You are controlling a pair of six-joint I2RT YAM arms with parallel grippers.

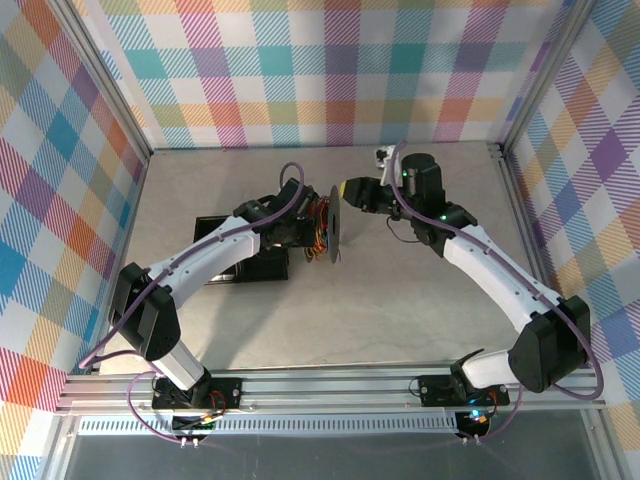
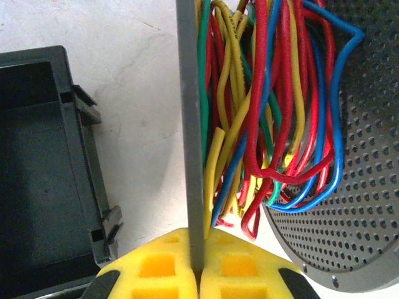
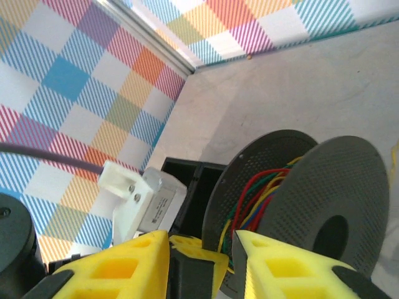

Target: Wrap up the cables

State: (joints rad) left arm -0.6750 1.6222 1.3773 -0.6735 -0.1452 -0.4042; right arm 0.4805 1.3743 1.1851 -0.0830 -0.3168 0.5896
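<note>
One thin spool flange [image 2: 190,124] clamped edge-on in the left pincer [image 2: 198,255], coloured cables [image 2: 274,112] wound just beside, right pincer [image 3: 201,249] narrowly parted, nothing gripped.

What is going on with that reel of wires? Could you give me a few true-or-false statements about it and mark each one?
1. The left gripper is clamped on the edge of a grey perforated disc. True.
2. The cables on the reel are all one colour. False: red, yellow, blue and green ones show.
3. In the top view, the black box lies to the right of the reel. False: it lies to its left.
4. The right gripper has its fingers apart. True.
</note>
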